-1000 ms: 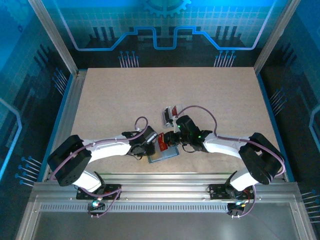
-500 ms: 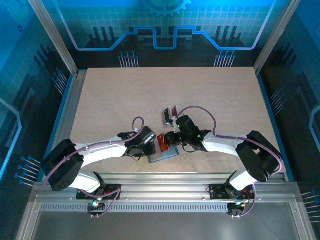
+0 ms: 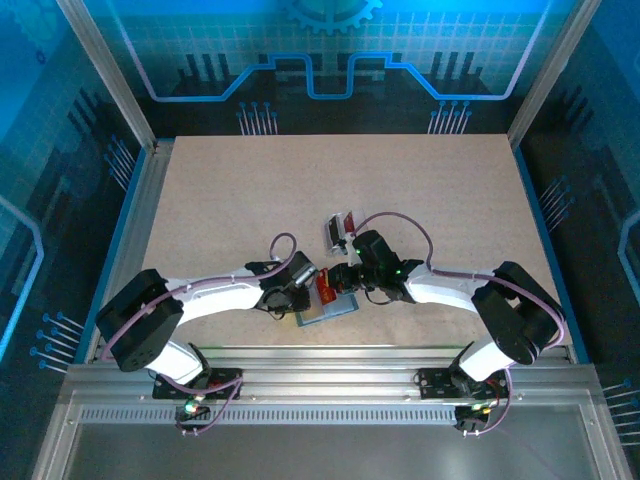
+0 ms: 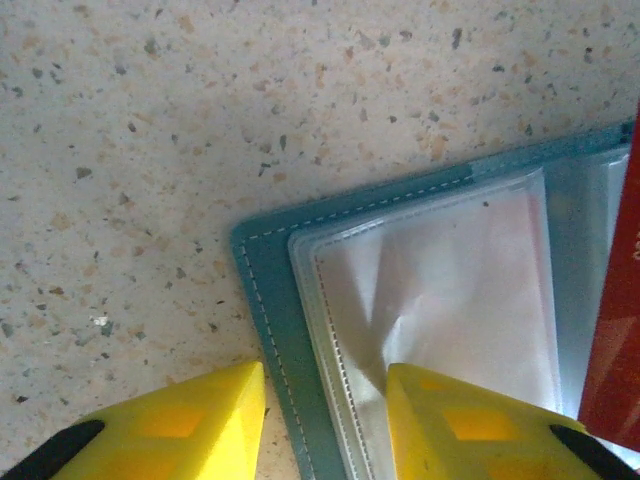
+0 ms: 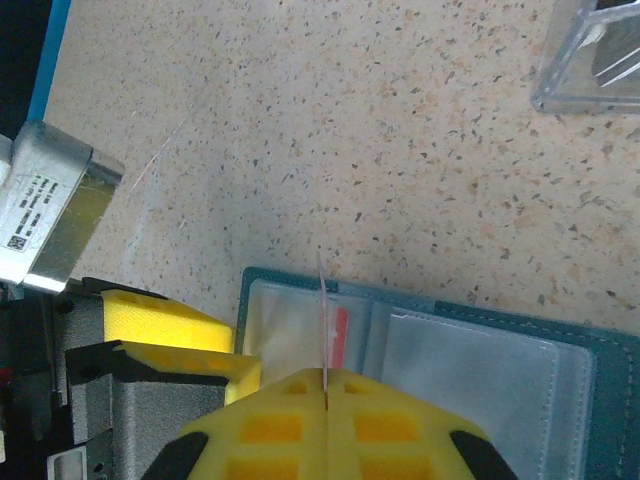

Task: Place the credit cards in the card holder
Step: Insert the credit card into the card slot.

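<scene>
The card holder lies open and flat on the speckled tabletop, near its front edge and between the two arms. Its clear sleeves face up inside a blue-grey stitched border.

The right tool is clenched on a red card. From the right wrist the card shows edge-on as a thin line, standing upright over the holder's left sleeve. I cannot tell whether its lower edge has entered the pocket.

The left tool hangs over the holder's left corner with its yellow fingers apart. One finger is above the bare tabletop and the other above the clear sleeve, with the stitched border between them. It grasps nothing that I can see.

A clear stand sits just beyond the holder, with a few more cards upright in it.
</scene>
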You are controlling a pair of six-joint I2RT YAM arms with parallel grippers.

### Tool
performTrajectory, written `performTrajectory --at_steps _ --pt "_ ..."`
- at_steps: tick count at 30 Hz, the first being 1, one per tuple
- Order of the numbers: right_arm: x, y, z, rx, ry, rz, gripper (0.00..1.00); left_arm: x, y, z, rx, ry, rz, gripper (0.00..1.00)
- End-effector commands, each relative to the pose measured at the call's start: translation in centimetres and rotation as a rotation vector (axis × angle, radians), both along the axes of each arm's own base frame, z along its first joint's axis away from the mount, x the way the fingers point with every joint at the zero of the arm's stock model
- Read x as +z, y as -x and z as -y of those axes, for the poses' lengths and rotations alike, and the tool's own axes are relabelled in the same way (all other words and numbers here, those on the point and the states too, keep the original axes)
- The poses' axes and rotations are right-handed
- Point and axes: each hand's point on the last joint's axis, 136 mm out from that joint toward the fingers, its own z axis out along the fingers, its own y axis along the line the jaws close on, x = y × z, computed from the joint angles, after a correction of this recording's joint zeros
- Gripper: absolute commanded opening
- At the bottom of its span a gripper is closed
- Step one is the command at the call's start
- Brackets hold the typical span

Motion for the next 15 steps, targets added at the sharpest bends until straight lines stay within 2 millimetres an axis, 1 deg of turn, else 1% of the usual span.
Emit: performTrajectory --at_steps 1,5,9,15 --pt "0.86 -0.68 -0.40 0.009 -0.027 0.012 0.00 -0.12 0.47 -0.28 -0.006 0.001 -0.012 0.36" --pt "0.80 -0.84 -0.63 0.011 -0.038 0.000 0.00 -0.10 0.73 -0.60 -0.007 0.001 -0.009 0.33" --pt "0.84 -0.90 -0.99 0.013 -0.058 -0.011 0.00 -0.31 0.84 -0.60 -0.008 0.002 -0.015 0.32" --pt "0.41 -1.04 -0.98 0.003 -0.052 -0.019 0.00 -0.54 0.85 -0.41 -0.010 0.007 -0.020 0.32"
